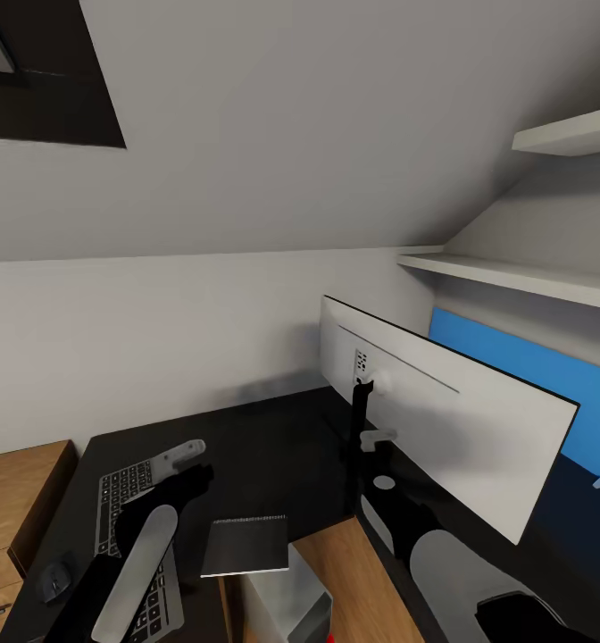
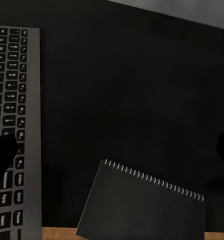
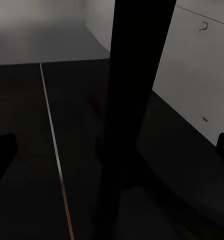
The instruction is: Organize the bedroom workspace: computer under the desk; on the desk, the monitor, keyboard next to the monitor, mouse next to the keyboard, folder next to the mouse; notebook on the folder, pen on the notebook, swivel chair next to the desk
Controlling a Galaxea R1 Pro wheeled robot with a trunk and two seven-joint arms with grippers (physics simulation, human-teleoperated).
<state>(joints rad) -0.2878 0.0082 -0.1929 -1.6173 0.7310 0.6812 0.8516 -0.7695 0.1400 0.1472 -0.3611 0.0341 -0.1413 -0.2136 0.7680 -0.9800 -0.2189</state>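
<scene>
With the monitor (image 1: 443, 420) standing on the desk (image 1: 264, 446) showing its white back, the right gripper (image 3: 114, 150), fingers spread and empty, straddles its black stand, so the next move is closing to turn it; the left gripper (image 2: 112, 150) hovers released beside the keyboard (image 2: 14, 130).

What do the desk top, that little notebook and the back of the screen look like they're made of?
The desk top looks like glossy black laminate: it shows faint reflections. The notebook seems to have a matte dark card cover with a wire spiral binding along one edge. The monitor back looks like smooth white plastic on a black stand, though a render leaves that uncertain.
</scene>
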